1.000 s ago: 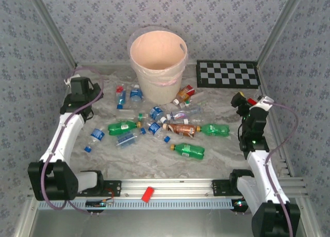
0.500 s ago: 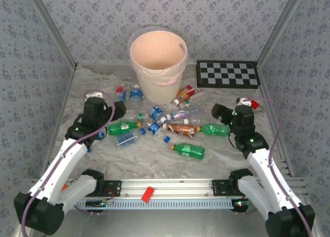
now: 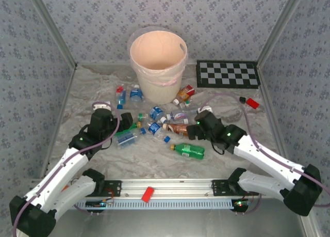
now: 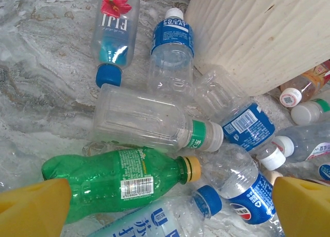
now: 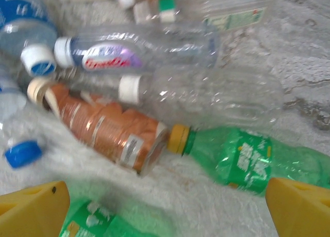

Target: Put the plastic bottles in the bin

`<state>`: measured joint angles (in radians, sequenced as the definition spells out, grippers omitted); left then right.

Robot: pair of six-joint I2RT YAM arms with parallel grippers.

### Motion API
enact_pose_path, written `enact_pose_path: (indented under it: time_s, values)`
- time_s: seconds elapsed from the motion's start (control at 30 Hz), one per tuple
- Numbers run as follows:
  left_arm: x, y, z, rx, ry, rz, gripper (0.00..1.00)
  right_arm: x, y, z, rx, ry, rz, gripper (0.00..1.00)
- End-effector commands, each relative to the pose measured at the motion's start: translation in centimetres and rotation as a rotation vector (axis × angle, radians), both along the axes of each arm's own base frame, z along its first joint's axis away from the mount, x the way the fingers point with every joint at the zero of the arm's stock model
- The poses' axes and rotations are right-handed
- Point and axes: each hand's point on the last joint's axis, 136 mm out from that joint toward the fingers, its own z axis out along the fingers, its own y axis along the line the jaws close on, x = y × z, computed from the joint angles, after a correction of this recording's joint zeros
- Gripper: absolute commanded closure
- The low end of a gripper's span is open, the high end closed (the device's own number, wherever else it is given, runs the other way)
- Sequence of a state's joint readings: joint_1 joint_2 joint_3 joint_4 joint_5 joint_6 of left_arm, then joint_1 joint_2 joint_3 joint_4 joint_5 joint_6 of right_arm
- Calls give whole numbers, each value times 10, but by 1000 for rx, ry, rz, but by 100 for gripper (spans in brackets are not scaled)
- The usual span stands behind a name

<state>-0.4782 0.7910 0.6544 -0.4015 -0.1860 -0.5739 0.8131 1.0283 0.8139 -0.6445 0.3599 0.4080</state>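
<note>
Grasp advice: take one bottle per arm, across the body

Bottles [image 3: 188, 150] lie scattered on the bench [image 3: 154, 164] on the near side of the bin [image 3: 154, 84], some touching its wall. From above, the bin looks empty. Both arms hover over the pile with nothing held. The left end effector [image 4: 167, 208] is released, with its fingers wide apart, above a green bottle [image 4: 113, 183] to the near-left of the bin. The right end effector [image 5: 166, 208] is also released. It is above a brown bottle [image 5: 108, 131] and a second green bottle [image 5: 247, 159] to the near-right of the bin.

I think the step in hand is the first pick. Each arm should choose only one bottle and place its fingers across the wide body, not across the neck or the cap. The neighbours lie very close, so a finger may push one of them away. A straight descent is therefore safer. Thin plastic will probably give under pressure, so the closing should be firm. Afterwards the bottle must be lifted well above the rim before it is let go over the middle of the bin.
</note>
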Motion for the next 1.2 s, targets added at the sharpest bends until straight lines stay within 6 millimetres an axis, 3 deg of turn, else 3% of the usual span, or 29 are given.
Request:
enact_pose_path:
  time_s: [0.0, 0.33, 0.57, 1.17]
  values:
    - [-2, -3, 12, -13, -22, -23, 0, -15, -1, -8, -144, 40, 83, 0]
    - [-11, -5, 1, -24, -8, -50, 0, -38, 54, -37, -327, 150, 381, 5]
    - [-12, -6, 4, -37, -12, -55, 0, -52, 55, -73, -422, 310, 415, 1]
    - [-14, -6, 11, -45, -7, -53, 0, -65, 69, -110, -483, 400, 506, 13]
